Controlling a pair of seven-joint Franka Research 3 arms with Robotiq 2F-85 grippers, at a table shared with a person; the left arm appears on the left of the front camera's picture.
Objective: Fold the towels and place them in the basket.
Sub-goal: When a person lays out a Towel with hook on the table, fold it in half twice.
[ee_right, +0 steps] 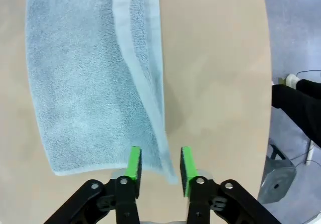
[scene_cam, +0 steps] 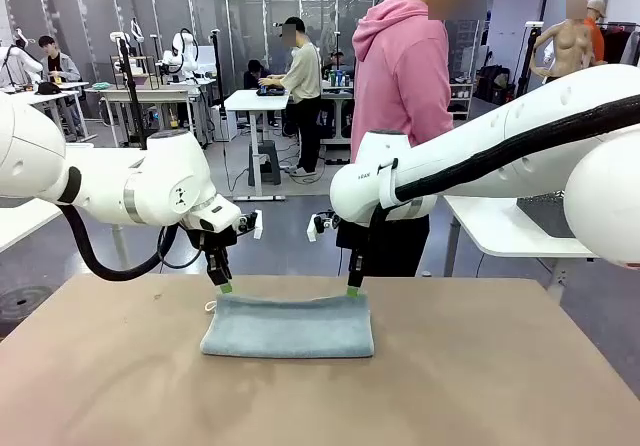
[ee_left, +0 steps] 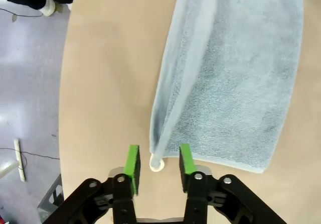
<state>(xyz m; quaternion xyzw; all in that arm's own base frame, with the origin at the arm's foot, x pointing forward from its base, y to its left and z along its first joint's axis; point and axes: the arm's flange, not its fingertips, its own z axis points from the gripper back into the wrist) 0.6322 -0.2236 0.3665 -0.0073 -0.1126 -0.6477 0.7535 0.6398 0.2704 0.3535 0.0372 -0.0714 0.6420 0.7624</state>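
As wrist views show, left fingers, right fingers both parted, astride towel corners

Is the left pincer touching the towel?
Cannot tell. Left wrist view shows the left pincer open astride the towel corner; front view puts its tips at the towel's edge, no clear gap.

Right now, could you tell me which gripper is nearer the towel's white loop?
Left: the left gripper is right at the loop; the right gripper sits over the towel's opposite end.

light: bright, even, overhead; shadows: faint, soft beneath towel; focus: sharp; wrist views: bowed at edges
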